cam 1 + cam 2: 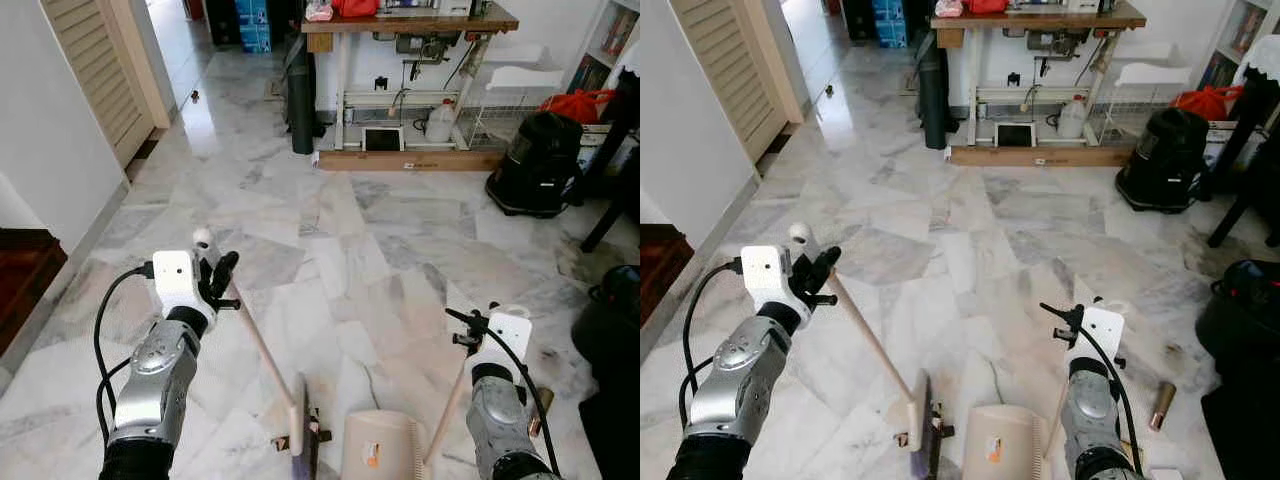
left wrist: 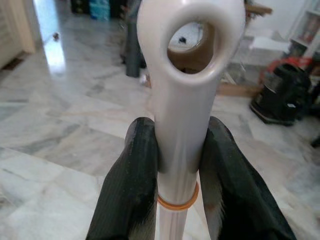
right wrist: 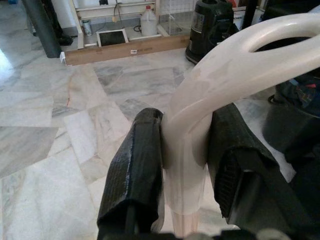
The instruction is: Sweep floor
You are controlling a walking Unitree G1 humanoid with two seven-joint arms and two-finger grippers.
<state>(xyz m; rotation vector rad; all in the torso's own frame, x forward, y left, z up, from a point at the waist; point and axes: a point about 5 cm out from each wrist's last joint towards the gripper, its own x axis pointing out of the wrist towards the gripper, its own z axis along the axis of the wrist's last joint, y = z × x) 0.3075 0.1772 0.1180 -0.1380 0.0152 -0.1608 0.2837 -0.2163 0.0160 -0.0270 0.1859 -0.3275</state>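
Broom point(image 1: 262, 345) slants from my left gripper point(image 1: 213, 270), clamped near its loop end, to the bristles beside the dustpan point(image 1: 380, 445); right gripper point(image 3: 185, 150) is clamped on the dustpan handle point(image 3: 210, 95). I'd sweep short strokes toward the pan (keep it flat). Wrist views confirm both grips; right eye view shows a small cylinder point(image 1: 1162, 404) on the floor point(image 1: 400, 230).

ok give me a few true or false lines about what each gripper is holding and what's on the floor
1. The left gripper is clamped on the broom handle. True.
2. The right gripper hangs empty with its jaws apart. False: its jaws grip the dustpan handle.
3. The dustpan sits on the marble floor between the two arms. True.
4. The black vacuum cleaner stands by the louvred door. False: it stands on the far right, the door on the left.
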